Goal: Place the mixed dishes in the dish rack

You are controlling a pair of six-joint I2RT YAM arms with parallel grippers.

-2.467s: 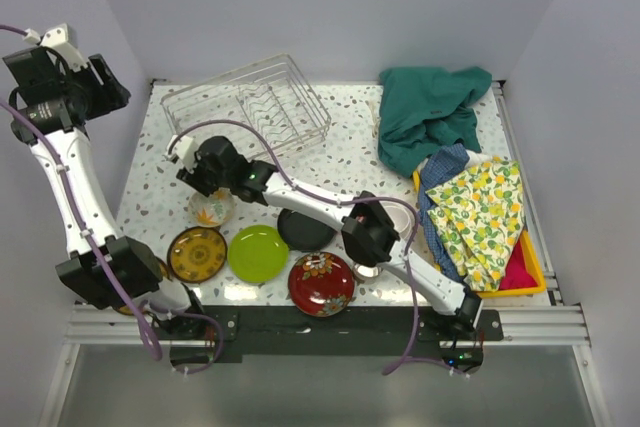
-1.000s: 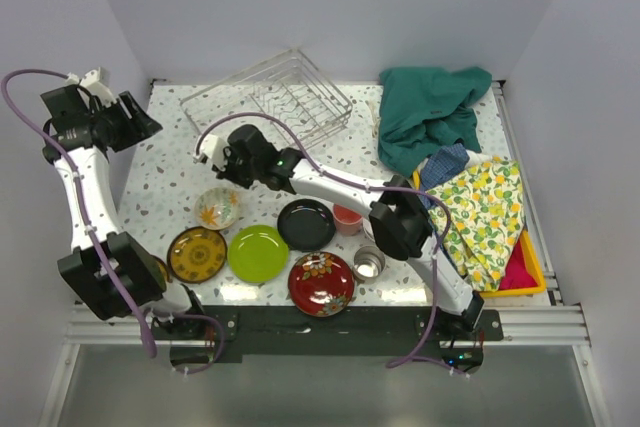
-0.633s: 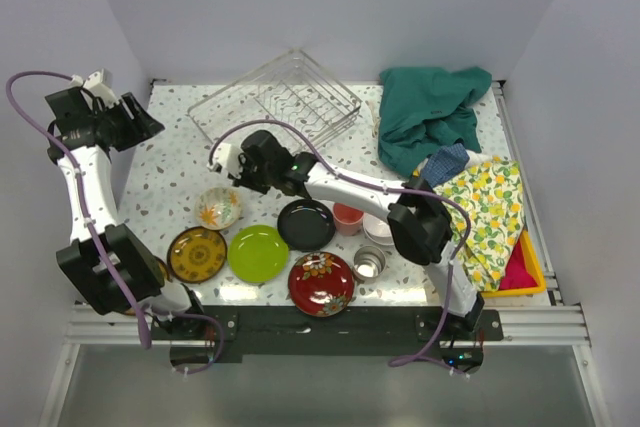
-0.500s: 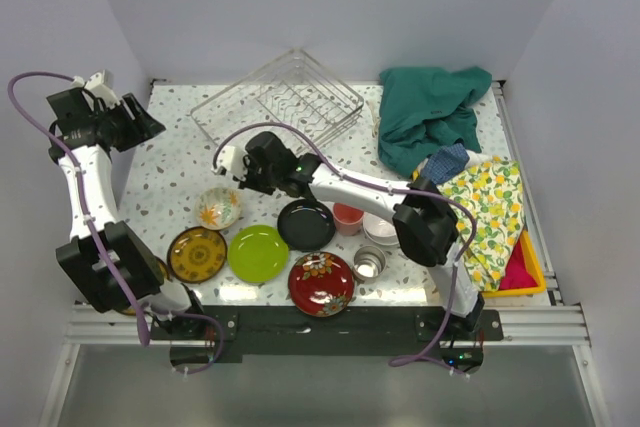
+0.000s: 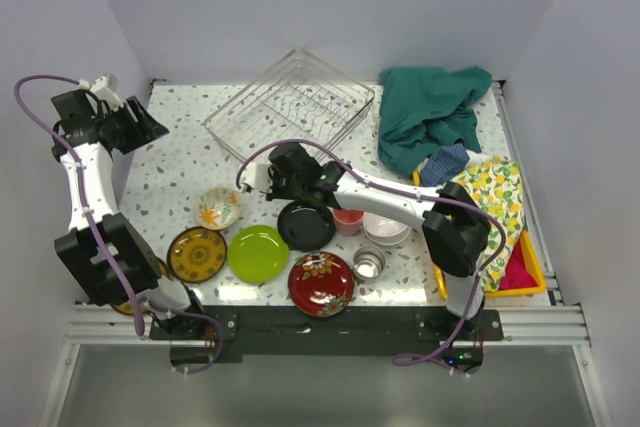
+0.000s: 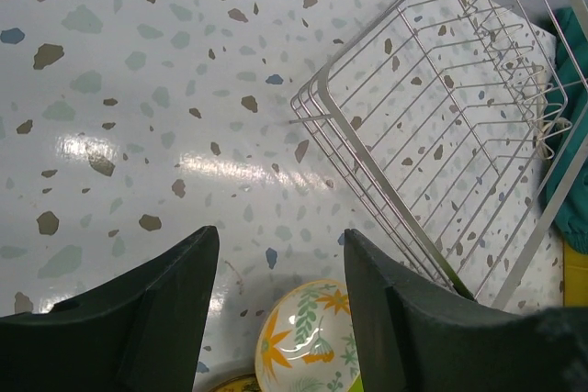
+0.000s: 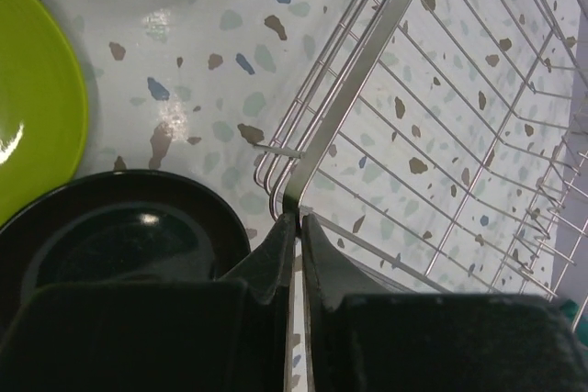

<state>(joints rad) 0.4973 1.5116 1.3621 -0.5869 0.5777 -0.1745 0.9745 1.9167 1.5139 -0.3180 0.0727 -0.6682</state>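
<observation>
The wire dish rack [image 5: 292,102] stands turned at an angle at the back of the table. My right gripper [image 5: 262,171] is shut on the rim at its near corner, and the right wrist view shows my right gripper [image 7: 299,219] pinching the rack's [image 7: 441,89] rim strip. Along the front lie a floral bowl [image 5: 217,207], a brown-gold plate [image 5: 197,253], a lime-green plate [image 5: 258,252], a black plate [image 5: 305,225], a red floral plate [image 5: 321,283], a steel cup [image 5: 369,264], a pink cup [image 5: 347,218] and a white bowl [image 5: 386,230]. My left gripper [image 5: 140,127] hangs open at the far left, above the bare table. The left wrist view shows my left gripper [image 6: 280,245] with the floral bowl [image 6: 308,337] below it.
A green cloth [image 5: 430,112] lies at the back right. A blue cloth [image 5: 445,162] and a yellow-patterned cloth [image 5: 490,207] drape over a yellow tray [image 5: 525,267] on the right. Walls close in the table's back and both sides.
My right gripper has drawn the rack's corner to the right, turning the rack. The arm's swing uncovered more of the white bowl and both cups. The left arm has come down.
</observation>
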